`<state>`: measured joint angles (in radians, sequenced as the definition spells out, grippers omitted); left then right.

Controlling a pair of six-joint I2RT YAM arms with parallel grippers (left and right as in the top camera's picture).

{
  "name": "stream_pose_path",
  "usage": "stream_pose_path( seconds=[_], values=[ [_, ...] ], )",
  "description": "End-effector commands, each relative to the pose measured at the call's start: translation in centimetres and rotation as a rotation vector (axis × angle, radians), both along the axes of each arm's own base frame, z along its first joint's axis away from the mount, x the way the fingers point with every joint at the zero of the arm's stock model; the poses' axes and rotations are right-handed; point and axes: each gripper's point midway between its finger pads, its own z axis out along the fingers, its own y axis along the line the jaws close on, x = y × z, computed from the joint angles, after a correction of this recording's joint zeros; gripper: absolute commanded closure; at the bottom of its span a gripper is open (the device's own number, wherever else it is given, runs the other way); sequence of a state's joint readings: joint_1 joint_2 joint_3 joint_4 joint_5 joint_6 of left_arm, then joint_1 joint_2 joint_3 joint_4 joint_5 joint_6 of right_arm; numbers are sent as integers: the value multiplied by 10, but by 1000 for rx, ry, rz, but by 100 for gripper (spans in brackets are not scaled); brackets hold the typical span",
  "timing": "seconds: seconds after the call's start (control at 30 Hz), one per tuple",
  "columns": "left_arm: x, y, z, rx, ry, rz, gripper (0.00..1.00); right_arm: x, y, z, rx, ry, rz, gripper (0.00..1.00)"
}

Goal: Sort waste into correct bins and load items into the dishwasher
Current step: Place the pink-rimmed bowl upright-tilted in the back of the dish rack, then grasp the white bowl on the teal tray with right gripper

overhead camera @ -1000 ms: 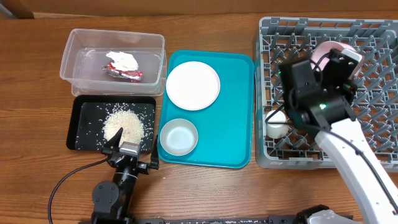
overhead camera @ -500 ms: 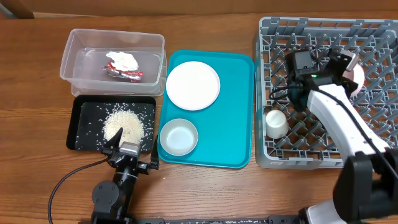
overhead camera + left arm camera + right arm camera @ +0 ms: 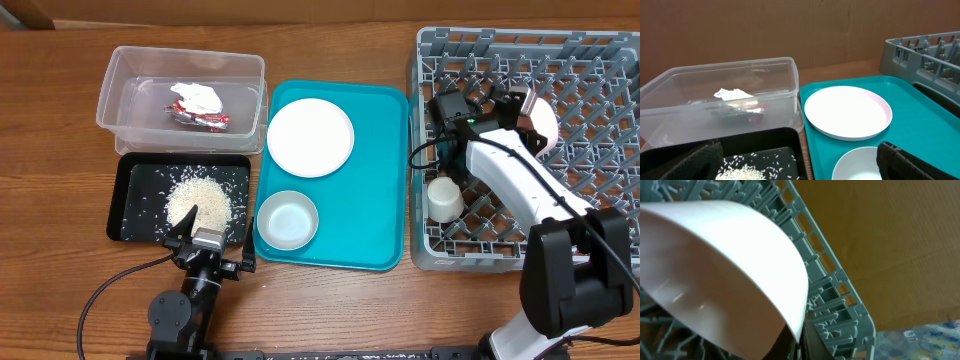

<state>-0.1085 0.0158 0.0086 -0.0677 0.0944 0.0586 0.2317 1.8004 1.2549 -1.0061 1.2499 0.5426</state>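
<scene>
My right gripper (image 3: 518,99) is shut on the rim of the pink bowl (image 3: 543,123) and holds it tilted on edge over the grey dish rack (image 3: 600,60). In the right wrist view the bowl (image 3: 715,255) fills much of the frame's left half, its rim pinched between the fingers (image 3: 799,342). A small white cup (image 3: 444,198) sits in the rack's front left. The white plate (image 3: 310,137) and white-grey bowl (image 3: 287,220) lie on the teal tray. My left gripper (image 3: 205,236) is open and empty at the black tray's front edge. No chopsticks are in view.
The clear tub (image 3: 120,100) holds the white tissue (image 3: 198,97) and red wrapper (image 3: 205,121). The black tray (image 3: 130,215) holds a pile of rice (image 3: 198,200). The teal tray (image 3: 375,200) lies between the bins and the rack.
My right arm has swung and turned over the rack with the pink bowl, which now sits lower. The cup is now uncovered. The left arm has not moved.
</scene>
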Motion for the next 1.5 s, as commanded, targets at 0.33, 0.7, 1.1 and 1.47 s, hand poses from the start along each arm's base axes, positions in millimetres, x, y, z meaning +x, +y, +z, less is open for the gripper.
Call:
stream_pose_path(
  seconds=[0.33, 0.7, 1.1, 1.47],
  values=[
    [0, 0, -1, -6, 2, 0, 0, 7, 108, 17, 275, 7, 256, 48],
    [0, 0, -1, -6, 2, 0, 0, -58, 330, 2, 1313, 374, 733, 41],
    [0, 0, -1, -6, 2, 0, 0, -104, 377, -96, 1321, 595, 657, 44],
    [0, 0, -1, -6, 2, 0, 0, -88, 371, -140, 1197, 518, 557, 96]
  ],
)
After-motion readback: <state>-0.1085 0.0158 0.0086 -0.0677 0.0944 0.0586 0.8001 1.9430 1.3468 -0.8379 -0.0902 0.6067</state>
